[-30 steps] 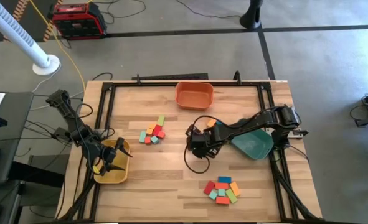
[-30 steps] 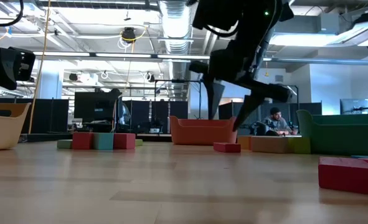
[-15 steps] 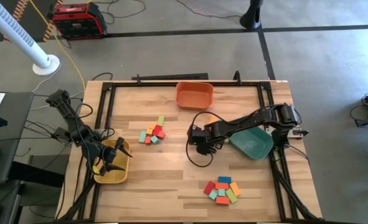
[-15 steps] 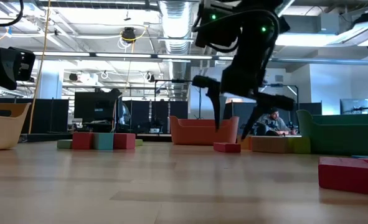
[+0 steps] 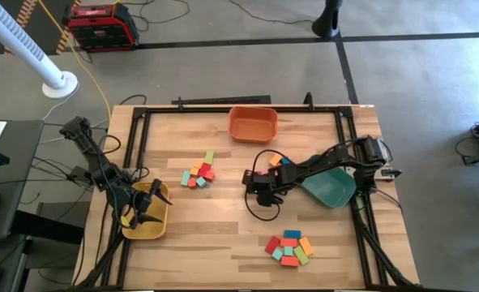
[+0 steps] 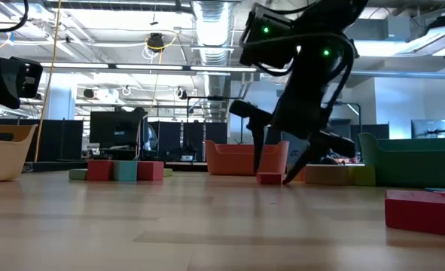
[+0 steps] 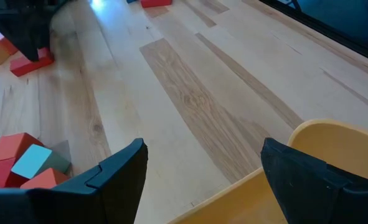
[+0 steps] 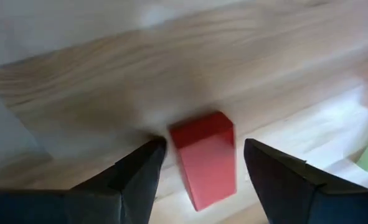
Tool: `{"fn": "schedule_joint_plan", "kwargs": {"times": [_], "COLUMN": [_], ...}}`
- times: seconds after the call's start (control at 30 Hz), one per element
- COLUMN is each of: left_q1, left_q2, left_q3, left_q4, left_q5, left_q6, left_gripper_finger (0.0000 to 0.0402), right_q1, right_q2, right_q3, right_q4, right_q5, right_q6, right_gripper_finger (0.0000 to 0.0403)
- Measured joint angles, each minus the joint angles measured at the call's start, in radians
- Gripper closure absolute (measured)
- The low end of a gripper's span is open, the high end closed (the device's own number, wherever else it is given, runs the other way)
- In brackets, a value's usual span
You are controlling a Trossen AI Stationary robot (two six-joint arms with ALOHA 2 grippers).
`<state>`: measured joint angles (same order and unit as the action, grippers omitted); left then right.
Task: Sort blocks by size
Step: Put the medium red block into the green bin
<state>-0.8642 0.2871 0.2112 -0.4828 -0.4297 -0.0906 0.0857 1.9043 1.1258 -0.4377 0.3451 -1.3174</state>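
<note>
A: Where is the right gripper (image 6: 271, 179), and what is it doing?

B: It sits low near the middle of the wooden table (image 5: 223, 235), fingers spread wide apart. A single red block (image 8: 205, 158) lies flat on the wood between the two fingers (image 8: 134, 177). Neither finger clearly touches it, so nothing is gripped.

A: And the other blocks?

B: One small cluster (image 5: 199, 173) lies left of centre. A second cluster (image 5: 289, 246) lies near the front edge, right of centre. A couple more blocks (image 5: 275, 161) sit just beyond the right arm, towards the orange tray (image 5: 252, 123) at the far edge.

A: The other trays?

B: The green tray (image 5: 330, 188) is on the right side, partly under the right arm. The yellow tray (image 5: 147, 227) is at the left edge.

A: The left gripper (image 7: 199, 171)?

B: It hangs over the yellow tray, fingers wide apart and empty.
</note>
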Motion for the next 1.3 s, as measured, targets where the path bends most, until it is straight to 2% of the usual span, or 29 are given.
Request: {"fn": "schedule_joint_plan", "kwargs": {"times": [0.17,0.37,0.5,0.7,0.9,1.1,1.3], "left_q1": [0.0,0.0,0.0,0.0,0.0,0.0,0.0], "left_q2": [0.002,0.002,0.002,0.002,0.002,0.002,0.002], "left_q3": [0.0,0.0,0.0,0.0,0.0,0.0,0.0], "left_q4": [-0.001,0.0,0.0,0.0,-0.001,-0.001,0.0], "left_q5": [0.0,0.0,0.0,0.0,0.0,0.0,0.0], "left_q6": [0.0,0.0,0.0,0.0,0.0,0.0,0.0], "left_gripper_finger": [0.01,0.01,0.01,0.01,0.01,0.01,0.01], "right_q1": [-0.001,-0.01,-0.021,-0.015,0.006,0.043,0.072], "right_q2": [0.052,0.093,0.096,0.096,0.093,0.093,0.064], "right_q3": [0.019,0.094,0.126,0.136,0.138,0.232,0.396], "right_q4": [-0.01,-0.101,-0.153,-0.178,-0.186,-0.326,-0.594], "right_q5": [0.009,-0.004,-0.045,-0.053,-0.048,0.004,0.035], "right_q6": [0.011,0.108,0.135,0.15,0.225,0.407,0.776], "right_gripper_finger": [0.0132,0.0136,0.0166,0.0249,0.0254,0.0254,0.0254]}}
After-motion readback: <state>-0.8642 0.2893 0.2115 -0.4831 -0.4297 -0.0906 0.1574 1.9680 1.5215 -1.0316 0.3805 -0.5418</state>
